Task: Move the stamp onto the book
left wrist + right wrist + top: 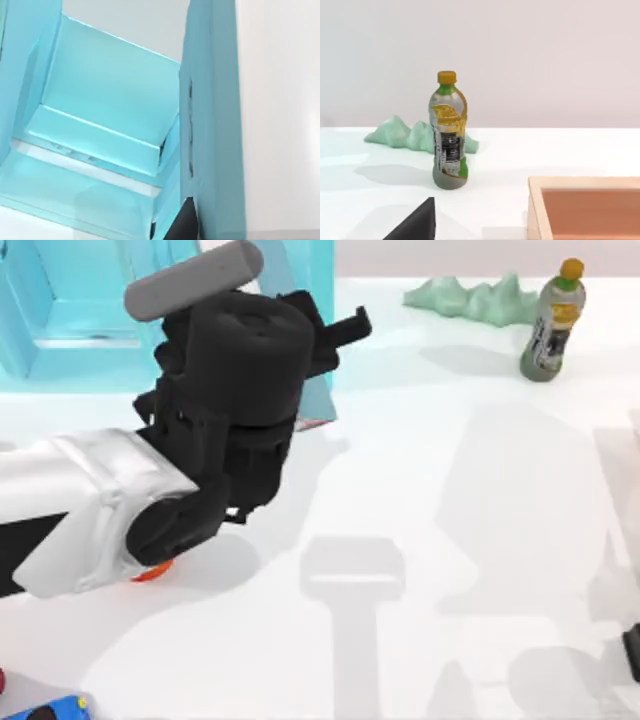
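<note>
My left arm reaches across the left half of the table, and its gripper [340,335] points to the back right, beside the light blue shelf unit [60,310]. Just under the gripper a teal-blue corner with a white edge sticks out, which I take for the book [318,400]. The arm hides the middle of the book. The stamp is hidden. In the left wrist view the shelf unit's [100,115] pale blue walls are close, with a teal panel [215,125] upright beside them. My right gripper [632,655] is parked at the table's right edge.
A drink bottle [553,320] [448,132] with an orange cap and a green mound [470,298] [415,136] stand at the back right. An orange-red thing [150,573] peeks from under the left arm. A blue toy [55,708] lies at the front left. A tan box [585,200] sits near the right gripper.
</note>
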You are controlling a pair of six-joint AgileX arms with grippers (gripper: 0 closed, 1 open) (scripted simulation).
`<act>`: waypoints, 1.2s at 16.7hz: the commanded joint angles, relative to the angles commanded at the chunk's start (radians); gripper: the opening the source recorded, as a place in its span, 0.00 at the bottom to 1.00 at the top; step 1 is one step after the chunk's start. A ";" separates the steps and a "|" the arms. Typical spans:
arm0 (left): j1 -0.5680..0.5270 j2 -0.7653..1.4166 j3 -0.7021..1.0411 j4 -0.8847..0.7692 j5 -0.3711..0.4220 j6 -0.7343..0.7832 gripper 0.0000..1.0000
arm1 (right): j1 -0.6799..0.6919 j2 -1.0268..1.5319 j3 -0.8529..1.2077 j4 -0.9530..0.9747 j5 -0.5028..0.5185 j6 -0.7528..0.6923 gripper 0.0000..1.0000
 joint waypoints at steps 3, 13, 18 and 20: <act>-0.094 0.102 0.051 -0.048 -0.092 -0.328 0.00 | 0.000 0.000 0.000 0.000 0.000 0.000 1.00; -0.364 0.400 0.187 -0.224 -0.395 -1.437 0.00 | 0.000 0.000 0.000 0.000 0.000 0.000 1.00; -0.431 0.475 0.219 -0.281 -0.482 -1.725 0.00 | 0.000 0.000 0.000 0.000 0.000 0.000 1.00; -0.442 0.486 0.223 -0.289 -0.496 -1.765 0.00 | 0.000 0.000 0.000 0.000 0.000 0.000 1.00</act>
